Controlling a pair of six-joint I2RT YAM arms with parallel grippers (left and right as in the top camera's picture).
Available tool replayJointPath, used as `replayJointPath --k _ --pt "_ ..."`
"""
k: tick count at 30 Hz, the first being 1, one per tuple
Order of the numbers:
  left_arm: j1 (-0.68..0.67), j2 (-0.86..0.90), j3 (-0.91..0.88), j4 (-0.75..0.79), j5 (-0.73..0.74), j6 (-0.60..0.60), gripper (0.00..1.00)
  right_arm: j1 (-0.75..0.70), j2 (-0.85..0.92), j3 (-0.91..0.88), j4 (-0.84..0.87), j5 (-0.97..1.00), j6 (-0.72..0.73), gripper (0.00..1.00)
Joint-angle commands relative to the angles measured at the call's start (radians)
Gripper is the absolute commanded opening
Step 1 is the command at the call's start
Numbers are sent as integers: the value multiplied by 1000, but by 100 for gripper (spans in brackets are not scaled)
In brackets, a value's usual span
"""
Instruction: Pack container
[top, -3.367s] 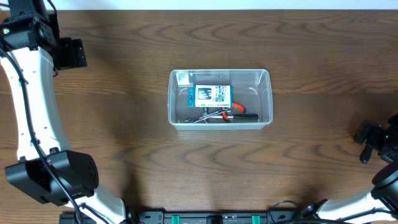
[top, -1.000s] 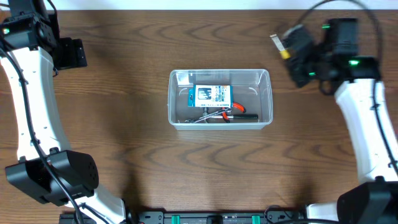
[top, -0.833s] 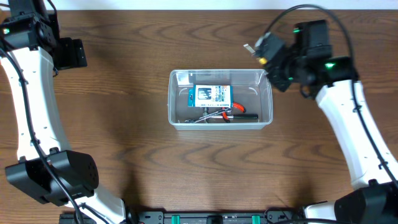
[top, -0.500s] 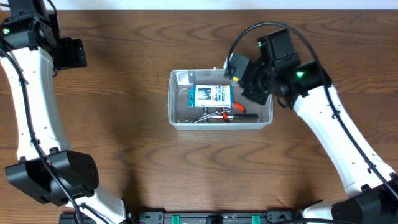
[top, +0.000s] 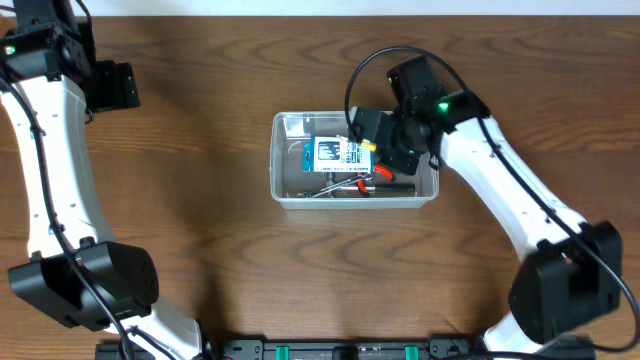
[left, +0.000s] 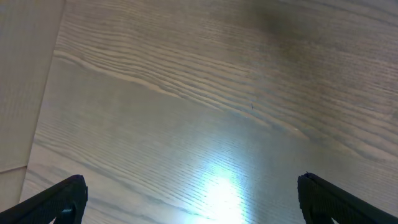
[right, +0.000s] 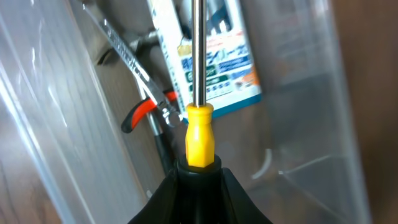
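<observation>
A clear, see-through plastic rectangular container (top: 290, 128) with rounded corners sits in the middle of a dark wooden surface (top: 200, 250). Inside it lie a small blue-and-white box (top: 337, 152), a pair of red-handled pliers (top: 360, 185), a silver wrench and a slim black-handled tool (top: 398, 186) along the near wall.

The right arm reaches in over the container's right half. Its right claw (right: 199, 174) is pinching a yellow-handled screwdriver (right: 199, 137) by the end of the handle, with the bare metal shaft pointing away from the claw across the blue-and-white box. In the wrist view the shaft runs out of the top of the picture, so I cannot tell whether its tip touches the box or hangs just above it.

The left arm stands well apart at the far left of the surface. The left claw (left: 191, 190) is spread wide over bare wood and holds nothing.

Packing looks well along: four things are already in the container and a fifth is held over it, not yet let go. What is left, by my reading, is to lower the screwdriver, release it and lift the arm out. No other loose things show on the surface, so this may be the last one.
</observation>
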Motion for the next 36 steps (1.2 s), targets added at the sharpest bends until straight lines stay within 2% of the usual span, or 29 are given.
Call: replayJointPath --k 1,7,9,12,14,16,23,27,31,33,36 --pt "3 -3 5 0 -8 5 98 8 52 10 -12 -6 -22 10" --pt "3 -3 5 0 -8 5 98 8 128 10 -28 -6 -25 18" --pt "3 -3 5 0 -8 5 98 8 144 10 -26 -6 -25 24" --pt "3 -3 5 0 -8 5 98 8 160 10 -15 -6 -24 57" --pt "3 -3 5 0 -8 5 98 7 164 10 -11 -6 -24 68" --pt "3 -3 5 0 -8 5 98 8 164 10 -5 -6 -24 99" --pt "3 -3 5 0 -8 5 98 8 141 55 59 -45 145 99" --pt "3 -3 5 0 -8 5 98 7 107 166 31 -130 228 99" --pt "3 -3 5 0 -8 5 98 6 60 276 7 -136 323 99" --pt "3 -3 5 0 -8 5 98 4 30 324 -6 -114 371 99" --pt "3 -3 5 0 -8 5 98 -5 -31 372 -21 22 493 99"
